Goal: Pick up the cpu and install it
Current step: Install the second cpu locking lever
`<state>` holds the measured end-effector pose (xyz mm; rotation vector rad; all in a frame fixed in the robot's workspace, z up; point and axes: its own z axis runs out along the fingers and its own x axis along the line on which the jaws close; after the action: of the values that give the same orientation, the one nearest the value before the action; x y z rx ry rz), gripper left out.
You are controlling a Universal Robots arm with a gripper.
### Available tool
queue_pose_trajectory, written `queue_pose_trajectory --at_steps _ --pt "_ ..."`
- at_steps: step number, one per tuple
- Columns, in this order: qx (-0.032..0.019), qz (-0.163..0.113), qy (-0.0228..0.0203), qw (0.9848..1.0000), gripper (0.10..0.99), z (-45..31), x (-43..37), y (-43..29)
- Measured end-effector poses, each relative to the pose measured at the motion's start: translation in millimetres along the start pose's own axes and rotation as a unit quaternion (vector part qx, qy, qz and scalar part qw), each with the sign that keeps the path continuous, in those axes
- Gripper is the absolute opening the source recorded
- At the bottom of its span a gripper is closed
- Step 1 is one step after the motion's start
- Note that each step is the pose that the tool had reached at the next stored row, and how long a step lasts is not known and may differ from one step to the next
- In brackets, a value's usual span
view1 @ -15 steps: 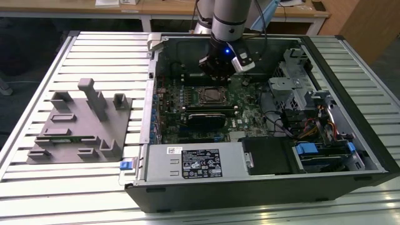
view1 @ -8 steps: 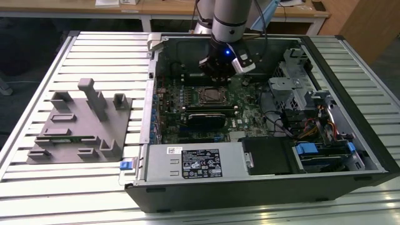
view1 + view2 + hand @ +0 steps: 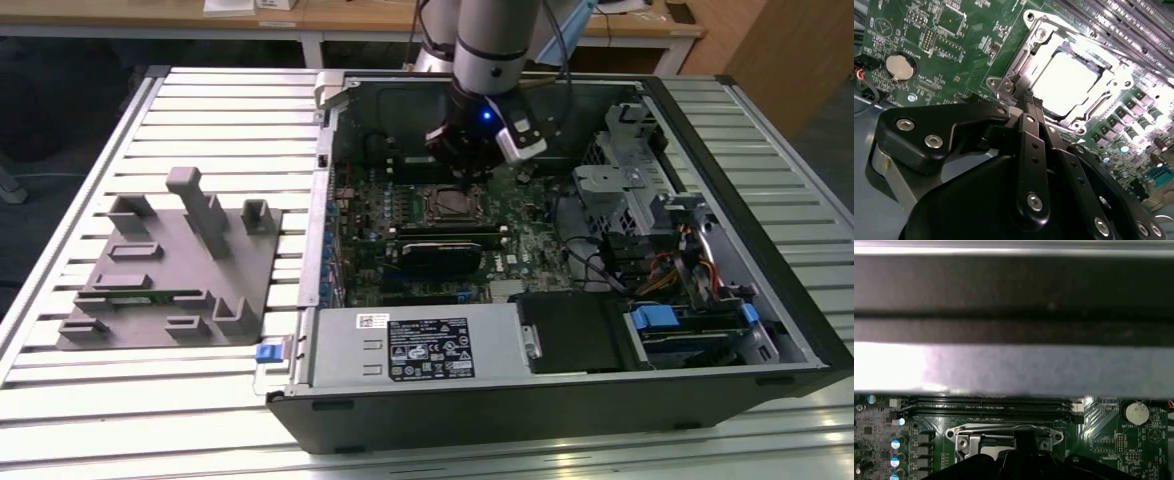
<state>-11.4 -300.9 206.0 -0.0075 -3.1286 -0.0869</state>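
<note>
The cpu (image 3: pixel 1066 82) is a silvery-white square lying flat in the motherboard socket, framed by the socket's metal bracket (image 3: pixel 1029 37). In the exterior view the cpu (image 3: pixel 451 205) sits in the middle of the open computer case, with my gripper (image 3: pixel 467 178) just above its far edge. In the second wrist view my gripper (image 3: pixel 1029 97) has its two thin black fingers pressed together at the socket's near edge, beside the cpu, holding nothing. In the first wrist view the socket bracket (image 3: pixel 1004 432) lies behind the dark fingertips (image 3: pixel 1026 442).
The open case (image 3: pixel 747 300) holds a power supply (image 3: pixel 414 345), a drive cage (image 3: pixel 641 185), cables and a black block (image 3: pixel 447 252) below the socket. A grey fixture (image 3: pixel 174 270) stands on the slatted table at the exterior view's left. A coin battery (image 3: pixel 899 65) and memory slots (image 3: pixel 989 402) flank the socket.
</note>
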Motion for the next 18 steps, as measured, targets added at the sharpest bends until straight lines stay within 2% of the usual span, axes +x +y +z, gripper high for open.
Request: queue_pose_trajectory --at_steps 5,12,18 --pt "-0.0003 0.0 0.0 1.0 0.118 -2.1 0.0 -3.4" --pt "-0.0006 0.0 0.0001 1.0 0.118 -13.9 0.1 -3.9" --pt "-0.0007 0.0 0.0 1.0 0.118 -14.3 0.1 -9.0"
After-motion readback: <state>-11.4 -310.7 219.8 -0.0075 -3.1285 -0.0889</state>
